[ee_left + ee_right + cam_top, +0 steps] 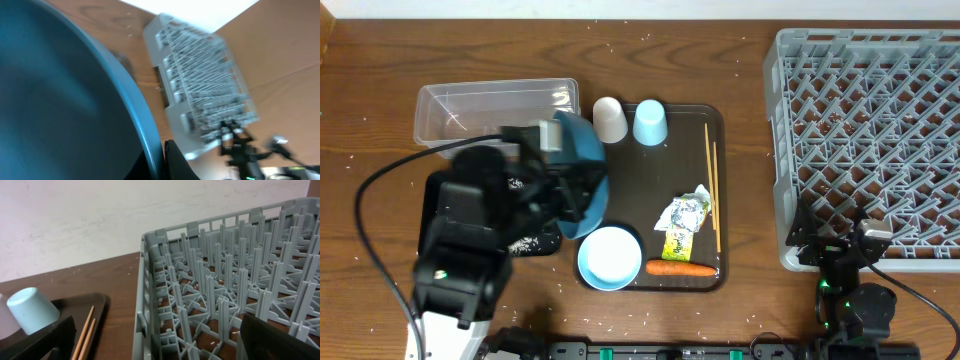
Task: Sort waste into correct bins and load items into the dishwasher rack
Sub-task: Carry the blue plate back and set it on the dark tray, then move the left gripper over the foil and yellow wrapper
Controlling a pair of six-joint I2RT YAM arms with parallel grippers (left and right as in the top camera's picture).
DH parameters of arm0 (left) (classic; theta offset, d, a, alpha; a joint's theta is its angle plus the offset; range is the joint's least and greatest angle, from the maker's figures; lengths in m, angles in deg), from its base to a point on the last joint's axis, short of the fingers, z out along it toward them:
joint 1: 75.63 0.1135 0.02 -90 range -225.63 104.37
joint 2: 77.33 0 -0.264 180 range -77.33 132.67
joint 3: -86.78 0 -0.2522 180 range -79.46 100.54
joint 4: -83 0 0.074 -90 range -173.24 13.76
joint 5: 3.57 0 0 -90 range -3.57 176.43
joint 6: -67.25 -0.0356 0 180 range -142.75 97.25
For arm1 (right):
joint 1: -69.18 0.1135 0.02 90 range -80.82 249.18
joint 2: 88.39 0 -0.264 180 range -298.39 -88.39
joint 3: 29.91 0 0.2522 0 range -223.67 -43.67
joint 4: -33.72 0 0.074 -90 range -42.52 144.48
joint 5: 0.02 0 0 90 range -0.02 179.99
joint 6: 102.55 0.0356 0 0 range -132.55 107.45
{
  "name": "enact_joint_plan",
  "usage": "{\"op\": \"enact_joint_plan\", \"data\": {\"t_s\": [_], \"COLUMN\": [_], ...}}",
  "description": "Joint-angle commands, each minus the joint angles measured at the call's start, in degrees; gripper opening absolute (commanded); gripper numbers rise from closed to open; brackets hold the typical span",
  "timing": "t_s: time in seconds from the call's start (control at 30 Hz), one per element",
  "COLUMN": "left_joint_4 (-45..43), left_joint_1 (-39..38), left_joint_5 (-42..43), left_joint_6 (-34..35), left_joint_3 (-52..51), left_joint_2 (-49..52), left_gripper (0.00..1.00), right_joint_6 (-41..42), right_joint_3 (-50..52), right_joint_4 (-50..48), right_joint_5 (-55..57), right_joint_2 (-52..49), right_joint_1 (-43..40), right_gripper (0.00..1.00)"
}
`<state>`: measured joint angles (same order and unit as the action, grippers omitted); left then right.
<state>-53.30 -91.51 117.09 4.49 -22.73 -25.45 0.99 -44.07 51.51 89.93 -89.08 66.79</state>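
Clamped by its rim between the shut fingers of the left gripper [161, 162], the big blue plate [588, 175] is held tipped up on edge. From overhead its outline is a narrow crescent whose long axis runs far to near, with the hollow face turned left toward the arm. It hangs over the left edge of the brown tray [665, 180] and the right part of the black tray [542, 243]. Most of the black tray is hidden by the arm, and white specks that look like rice grains [525, 243] lie on the part that shows. Just beyond the arm on the far side is the clear tub [495, 108], long axis left to right. On the brown tray, the white cup [610, 120] and the light-blue cup [650, 123] stand side by side at the far edge, just right of the plate's far tip. The chopsticks [712, 185] lie together along the right side, pointing far to near. The crumpled wrapper [685, 222] sits just left of them, and the carrot [680, 268] lies left to right along the near edge. The small bowl [611, 257], white inside with a blue rim, rests at the near left corner, right below the plate's near end. Well to the right sits the grey dishwasher rack [870, 140], pegs upright. The right gripper [837, 243] hovers at its near left corner with jaws spread wide and nothing between them.
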Motion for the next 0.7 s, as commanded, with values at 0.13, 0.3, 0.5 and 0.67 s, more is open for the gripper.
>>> {"op": "enact_joint_plan", "data": {"t_s": [0.13, 0.3, 0.5, 0.67], "left_joint_4": [-3.1, -7.4, -11.8, -13.6], "left_joint_1": [-18.5, -24.5, -26.0, -26.0], "left_joint_5": [-29.2, -34.2, -35.3, -35.3], "left_joint_6": [0.3, 0.3, 0.3, 0.3], "left_joint_3": [1.4, 1.4, 1.4, 1.4], "left_joint_2": [10.9, 19.6, 28.4, 34.1], "left_gripper": [0.06, 0.06, 0.06, 0.06], "right_joint_6": [-0.3, -0.3, -0.3, -0.3], "right_joint_3": [0.1, 0.1, 0.1, 0.1], "right_joint_4": [0.2, 0.2, 0.2, 0.2], "right_joint_5": [0.2, 0.2, 0.2, 0.2], "right_joint_2": [0.2, 0.2, 0.2, 0.2], "right_joint_1": [-1.0, -1.0, -1.0, -1.0], "right_gripper": [0.99, 0.99, 0.99, 0.99]}}
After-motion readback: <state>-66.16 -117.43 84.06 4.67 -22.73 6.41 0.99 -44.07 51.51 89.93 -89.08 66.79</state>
